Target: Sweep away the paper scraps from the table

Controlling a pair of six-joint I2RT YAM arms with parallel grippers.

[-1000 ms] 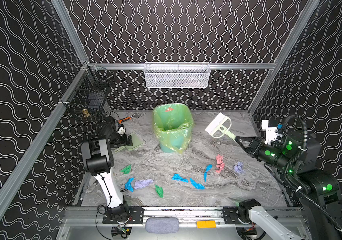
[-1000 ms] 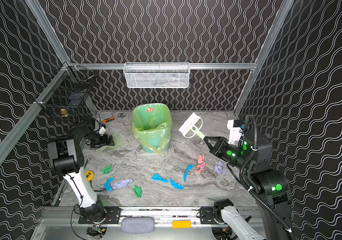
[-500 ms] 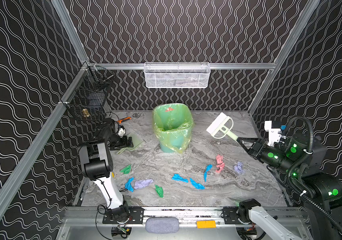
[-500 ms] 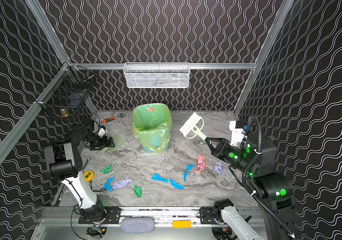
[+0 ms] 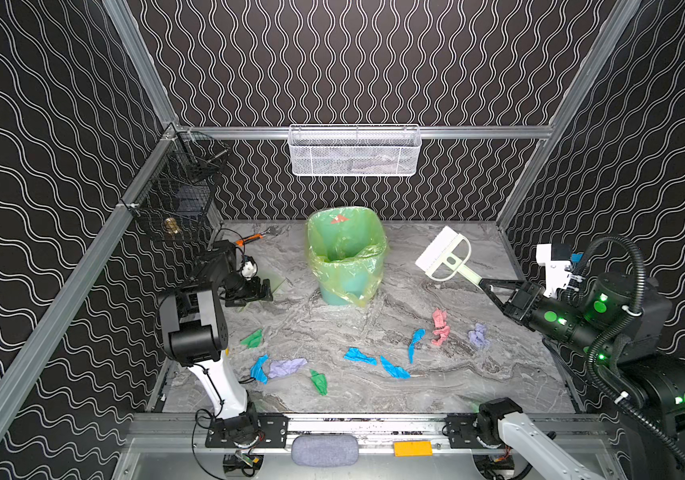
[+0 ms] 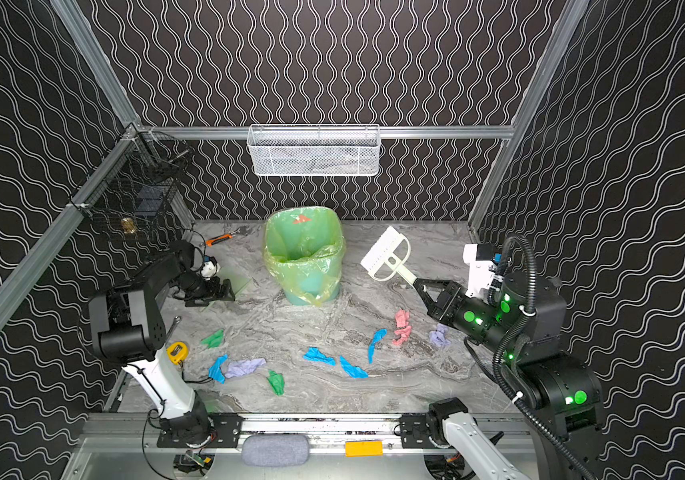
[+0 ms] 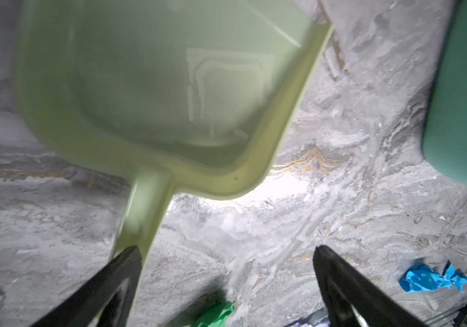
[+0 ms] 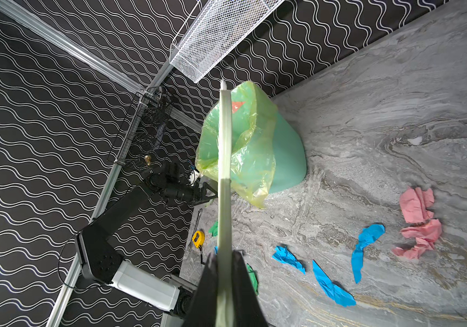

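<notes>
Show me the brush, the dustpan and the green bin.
brush [image 5: 438, 249], in a top view, on its white head.
dustpan [image 7: 153, 85], left wrist view, on its inner floor.
green bin [image 5: 338, 289], in a top view, on its front wall.

A robot lab cell — black wavy-patterned walls [image 5: 374, 62] framed by aluminium rails [image 5: 357, 132], a left arm [image 5: 193, 328] and a right arm [image 5: 660, 386] bolted to the front rail, and a wire basket [image 5: 353, 153] hung on the back rail above a marble-look surface [image 5: 415, 390].

Left tool [image 7: 226, 250] spread wide, low, right tool [image 8: 224, 254] clamped, aloft
</notes>
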